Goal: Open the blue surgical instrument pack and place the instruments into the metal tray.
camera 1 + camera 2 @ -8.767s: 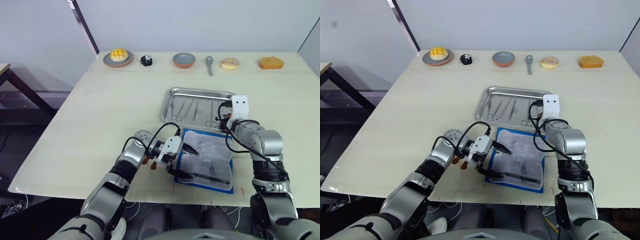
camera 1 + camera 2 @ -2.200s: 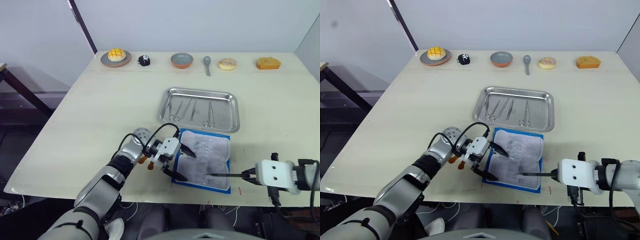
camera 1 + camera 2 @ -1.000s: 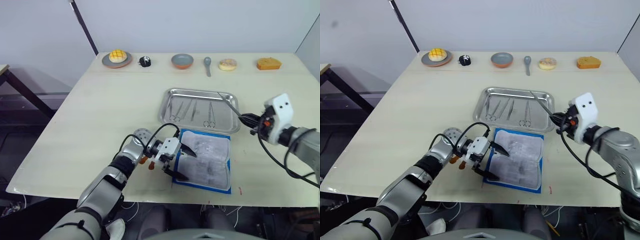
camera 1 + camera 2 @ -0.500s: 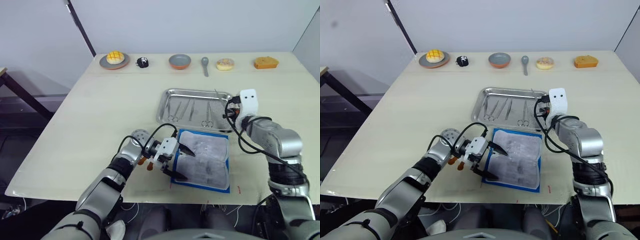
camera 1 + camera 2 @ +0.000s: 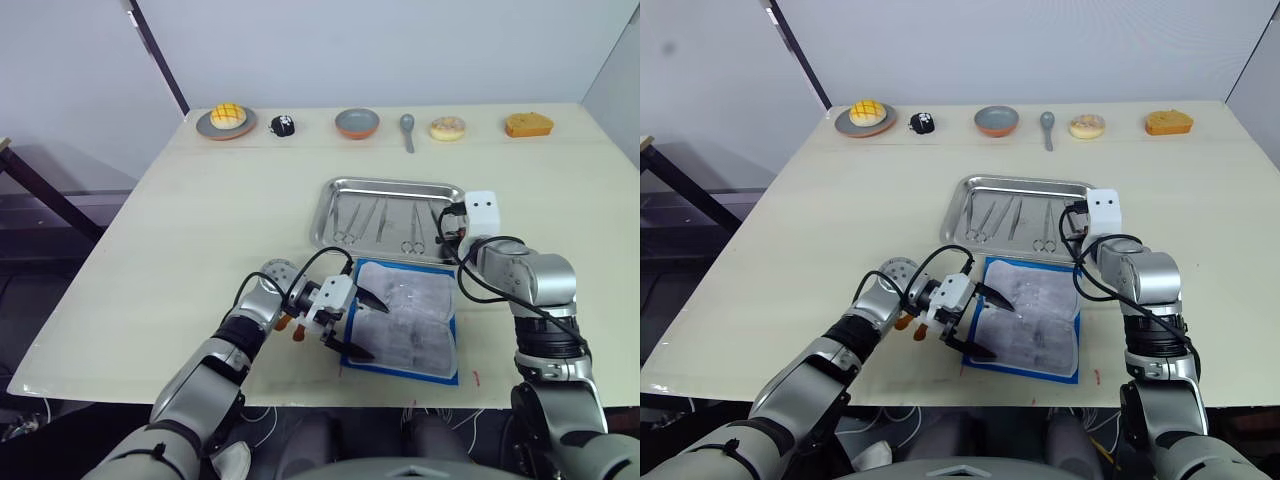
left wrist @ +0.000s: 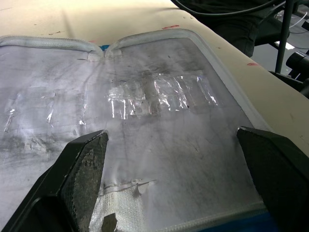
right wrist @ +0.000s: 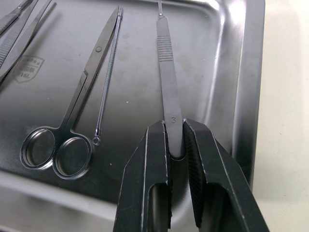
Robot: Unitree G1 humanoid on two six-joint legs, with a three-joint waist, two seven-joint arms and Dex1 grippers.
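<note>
Now the right gripper [image 7: 176,145] is clamped on the end of a flat scalpel handle [image 7: 166,72], whose length runs away from the fingers over the floor of the metal tray [image 5: 330,200], near the tray's right rim. Just beside the handle in the tray lie a thin probe [image 7: 107,72] and ring-handled scissors [image 7: 72,125], with more instruments [image 5: 372,218] further left. Toward the robot, just beside the tray's near edge, the blue surgical instrument pack [image 5: 404,318] lies open on the table [image 5: 200,200], pale lining up. The left gripper [image 5: 357,322] rests at the pack's left edge, its fingers [image 6: 82,164] spread wide apart over the lining.
</note>
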